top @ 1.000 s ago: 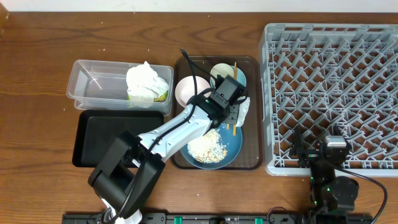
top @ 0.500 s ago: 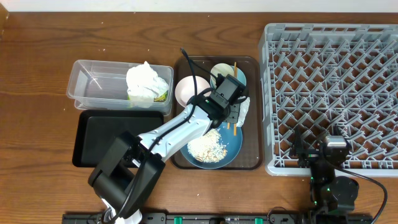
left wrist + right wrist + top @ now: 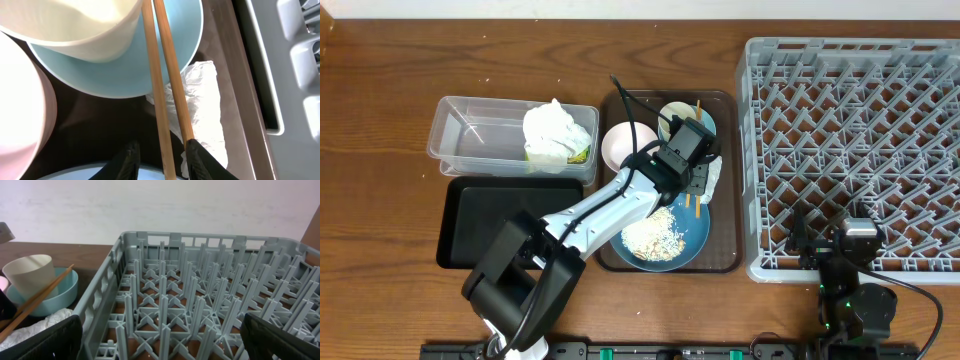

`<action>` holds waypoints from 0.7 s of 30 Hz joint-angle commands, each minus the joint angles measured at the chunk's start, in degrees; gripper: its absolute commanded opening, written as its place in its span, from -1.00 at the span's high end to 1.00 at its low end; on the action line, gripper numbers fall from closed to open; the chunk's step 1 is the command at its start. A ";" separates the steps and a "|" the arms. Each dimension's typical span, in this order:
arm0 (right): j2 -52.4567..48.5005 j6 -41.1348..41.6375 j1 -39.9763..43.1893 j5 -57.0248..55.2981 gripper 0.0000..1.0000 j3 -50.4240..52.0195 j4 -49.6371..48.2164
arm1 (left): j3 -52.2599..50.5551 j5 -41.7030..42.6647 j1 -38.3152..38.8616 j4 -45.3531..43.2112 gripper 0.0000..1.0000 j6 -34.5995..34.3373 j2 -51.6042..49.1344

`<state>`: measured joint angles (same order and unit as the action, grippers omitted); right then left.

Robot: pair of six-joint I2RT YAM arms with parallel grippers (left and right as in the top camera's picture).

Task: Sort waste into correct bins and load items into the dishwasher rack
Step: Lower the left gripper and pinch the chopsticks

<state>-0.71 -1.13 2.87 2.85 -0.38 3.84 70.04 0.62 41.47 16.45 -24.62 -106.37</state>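
On the brown tray, the two wooden chopsticks [image 3: 160,75] lean from the dark-blue plate [image 3: 695,235] up against the cream cup [image 3: 75,20], which stands in the light-blue dish [image 3: 125,75]. My left gripper [image 3: 162,147] is open and straddles their lower ends. One stick lies against the right finger, and a gap shows beside the left finger. A crumpled white napkin [image 3: 205,105] lies under the sticks. Loose rice [image 3: 652,237] covers the plate. The pinkish bowl [image 3: 620,145] sits to the left. My right gripper [image 3: 162,340] is open and empty over the grey rack [image 3: 200,280].
The clear tub [image 3: 470,140] at the left holds white napkins [image 3: 555,128] and a yellow-green wrapper [image 3: 582,153]. The black tray [image 3: 505,225] lies in front of it. The brown tray's rim [image 3: 725,262] runs close along the rack [image 3: 860,130].
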 commanded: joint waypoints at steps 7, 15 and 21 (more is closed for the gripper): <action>0.22 -0.22 0.15 0.22 -0.98 0.07 0.22 | -1.57 -1.14 0.13 0.33 0.40 1.07 -0.85; 0.22 -0.22 0.15 0.22 -0.98 0.07 0.22 | -1.57 -1.11 0.13 -0.61 0.40 1.05 -0.85; 0.22 -0.22 0.15 0.22 -0.98 0.07 0.22 | -1.57 -1.11 0.13 -0.28 0.40 1.03 -0.85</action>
<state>-0.71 -1.13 2.87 2.87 -0.38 3.84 69.10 0.62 41.47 16.05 -24.12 -106.41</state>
